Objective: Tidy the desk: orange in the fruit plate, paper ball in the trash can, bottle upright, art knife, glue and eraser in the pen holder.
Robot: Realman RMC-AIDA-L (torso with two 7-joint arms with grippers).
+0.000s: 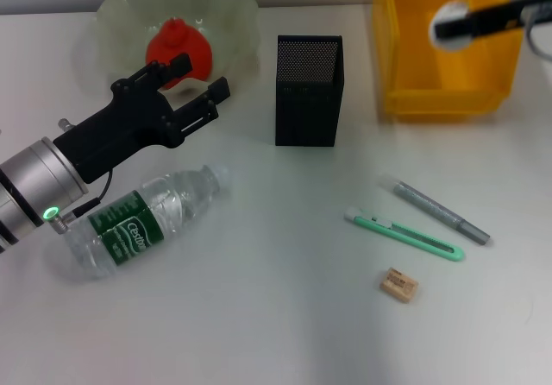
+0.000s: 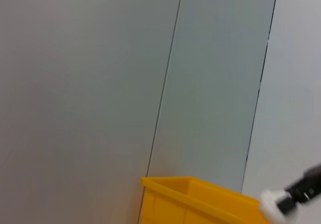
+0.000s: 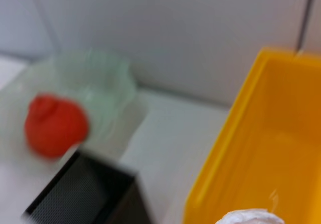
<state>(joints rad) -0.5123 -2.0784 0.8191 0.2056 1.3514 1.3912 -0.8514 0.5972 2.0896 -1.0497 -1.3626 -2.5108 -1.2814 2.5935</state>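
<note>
The right tool (image 1: 457, 24), clamped on the paper ball (image 1: 449, 22), hangs directly over the yellow bin (image 1: 440, 100) at the counter's far right corner; the left tool (image 1: 200, 74) stands open.

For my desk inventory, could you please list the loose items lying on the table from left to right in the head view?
Bottle → art knife → eraser → glue.

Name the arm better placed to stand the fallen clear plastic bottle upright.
Left. The left gripper hovers open just beyond the clear plastic bottle; the right gripper holds the white paper ball above the yellow bin.
</note>
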